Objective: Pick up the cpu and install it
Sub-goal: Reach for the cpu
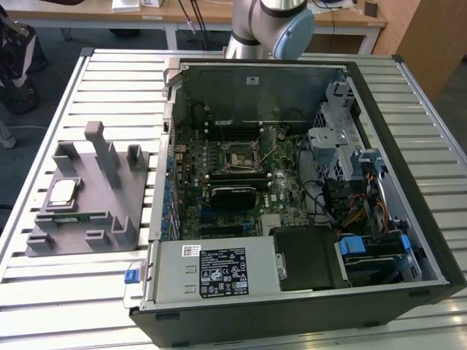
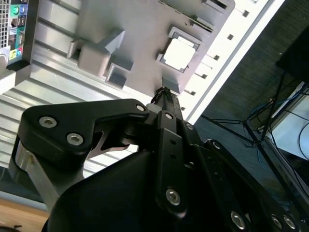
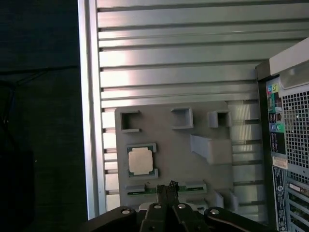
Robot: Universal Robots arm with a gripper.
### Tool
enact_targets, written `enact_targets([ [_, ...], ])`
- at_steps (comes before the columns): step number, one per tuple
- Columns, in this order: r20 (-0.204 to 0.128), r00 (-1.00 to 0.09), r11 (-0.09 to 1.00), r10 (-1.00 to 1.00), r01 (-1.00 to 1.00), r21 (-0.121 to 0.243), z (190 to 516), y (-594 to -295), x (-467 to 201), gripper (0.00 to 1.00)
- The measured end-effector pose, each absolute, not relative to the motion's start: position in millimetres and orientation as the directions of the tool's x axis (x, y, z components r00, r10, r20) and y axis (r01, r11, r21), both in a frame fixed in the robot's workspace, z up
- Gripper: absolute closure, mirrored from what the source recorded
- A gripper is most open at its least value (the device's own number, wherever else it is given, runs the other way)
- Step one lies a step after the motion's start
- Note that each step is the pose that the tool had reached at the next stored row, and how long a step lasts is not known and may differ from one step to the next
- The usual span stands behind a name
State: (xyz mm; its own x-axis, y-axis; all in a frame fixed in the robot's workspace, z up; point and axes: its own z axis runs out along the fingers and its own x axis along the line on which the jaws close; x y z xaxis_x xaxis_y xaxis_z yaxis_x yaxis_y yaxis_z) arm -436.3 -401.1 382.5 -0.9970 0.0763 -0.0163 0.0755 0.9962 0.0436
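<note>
Workbench scene: the cpu (image 1: 61, 192) lies in a recess of a grey holder tray (image 1: 117, 186), at the tray edge farthest from the open computer case (image 1: 255, 91), on a slatted metal table (image 1: 66, 288). In the second wrist view the gripper (image 2: 164, 92) hangs over the tray, fingers pressed together, empty, clear of the chip. Dark carpet (image 1: 51, 87) and wooden desks (image 1: 204, 11) lie beyond

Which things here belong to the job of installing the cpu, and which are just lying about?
Job in hand: cpu on the grey holder; motherboard socket in the open computer case; tool.
Lying about: memory stick; power supply.
</note>
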Motion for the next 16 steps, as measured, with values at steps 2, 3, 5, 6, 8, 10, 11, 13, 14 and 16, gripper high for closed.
enact_targets([
  [2,-0.017,-0.997,0.996,0.076,0.075,0.044,382,-401,-443,0.89],
  [3,-0.017,-0.997,0.996,0.076,0.076,0.044,382,-401,-447,0.89],
  [5,-0.016,-0.997,0.996,0.076,0.075,0.044,382,-401,-453,0.89],
  [6,-0.016,-0.997,0.996,0.076,0.075,0.044,382,-401,-457,0.89],
  [8,-0.017,-0.997,0.996,0.076,0.075,0.044,382,-401,-463,0.89],
  [10,-0.016,-0.997,0.996,0.076,0.075,0.044,381,-401,-468,0.89],
  [11,-0.016,-0.997,0.996,0.076,0.075,0.044,381,-401,-470,0.89],
  [13,-0.017,-0.997,0.996,0.076,0.075,0.044,381,-401,-474,0.89],
  [14,-0.016,-0.997,0.996,0.076,0.075,0.044,380,-401,-475,0.89],
  [16,-0.016,-0.997,0.996,0.076,0.075,0.044,380,-401,-478,0.89],
])
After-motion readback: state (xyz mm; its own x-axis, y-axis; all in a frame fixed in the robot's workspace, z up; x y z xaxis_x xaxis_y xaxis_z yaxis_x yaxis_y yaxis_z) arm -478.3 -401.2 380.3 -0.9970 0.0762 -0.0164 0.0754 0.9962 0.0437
